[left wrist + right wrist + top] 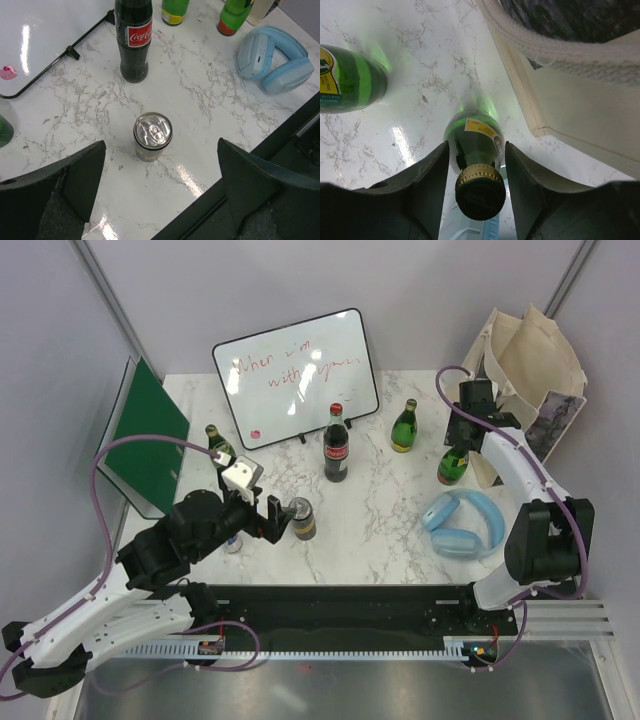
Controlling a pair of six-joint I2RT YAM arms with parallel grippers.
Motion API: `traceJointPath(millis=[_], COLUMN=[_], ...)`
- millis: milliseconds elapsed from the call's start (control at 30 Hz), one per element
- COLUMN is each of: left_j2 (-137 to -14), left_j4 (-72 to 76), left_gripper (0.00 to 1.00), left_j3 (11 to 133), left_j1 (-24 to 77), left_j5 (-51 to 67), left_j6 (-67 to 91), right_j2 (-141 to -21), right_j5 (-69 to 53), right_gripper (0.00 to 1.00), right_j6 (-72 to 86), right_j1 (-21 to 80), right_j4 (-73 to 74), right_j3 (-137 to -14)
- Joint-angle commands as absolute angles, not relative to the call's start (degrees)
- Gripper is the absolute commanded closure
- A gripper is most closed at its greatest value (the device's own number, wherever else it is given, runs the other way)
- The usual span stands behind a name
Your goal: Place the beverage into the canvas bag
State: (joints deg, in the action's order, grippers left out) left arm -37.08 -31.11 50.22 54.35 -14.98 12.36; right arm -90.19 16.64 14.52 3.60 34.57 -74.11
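Observation:
The beverage is a green glass bottle [452, 464] [472, 137] with a yellow label and gold cap. It stands upright on the marble table just left of the canvas bag [530, 360] [580, 110]. My right gripper [462, 445] [476, 150] comes down over the bottle's neck, and both fingers are closing around it. The cream bag stands open at the back right, with a dark picture panel on its side. My left gripper [275, 518] [161, 150] is wide open, well above the table. A silver-topped can [301, 519] [153, 136] stands below and beyond its fingertips, untouched.
A Coca-Cola bottle [336, 445] [133, 40] stands mid-table, with another green bottle [404, 427] [350, 77] beside it. A third green bottle [217, 445] is at the left. Blue headphones [465, 523] [272, 57] lie front right. A whiteboard [295, 375] and a green folder [150, 430] stand behind.

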Motion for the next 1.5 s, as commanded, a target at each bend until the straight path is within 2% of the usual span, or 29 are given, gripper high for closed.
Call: traceJointPath(millis=[0, 567, 800, 1067, 1167, 1200, 1467], left_j2=[-36.9, -37.1, -37.1, -37.3, -37.3, -37.3, -36.2], left_j4=[-28.6, -28.5, -28.5, -28.5, -28.5, -28.6, -28.5], left_gripper=[0.01, 0.01, 0.01, 0.01, 0.01, 0.01, 0.01], left_j3=[49.7, 49.5, 49.6, 49.6, 49.7, 49.7, 49.4], left_j1=[54.1, 54.3, 54.2, 54.2, 54.2, 54.2, 54.2], left_j5=[-15.5, -14.3, -14.3, -14.5, -14.3, -14.3, -13.8], left_j6=[10.5, 10.9, 10.8, 10.6, 10.6, 10.7, 11.3], right_j2=[-87.6, -85.3, -84.6, -84.3, -84.5, -84.5, -83.5], right_j5=[17.2, 16.8, 17.2, 16.8, 16.7, 16.7, 16.3], right_gripper=[0.46, 0.47, 0.44, 0.51, 0.56, 0.66, 1.0], right_j6=[13.6, 11.7, 11.0, 10.6, 10.5, 10.5, 10.4], right_j1=[3.4, 3.4, 3.4, 3.5, 3.4, 3.5, 3.8], right_j4=[32.8, 29.9, 28.7, 28.2, 28.1, 28.0, 29.9], right_j3=[-74.0, -70.8, -70.1, -69.5, -69.4, -69.6, -73.8])
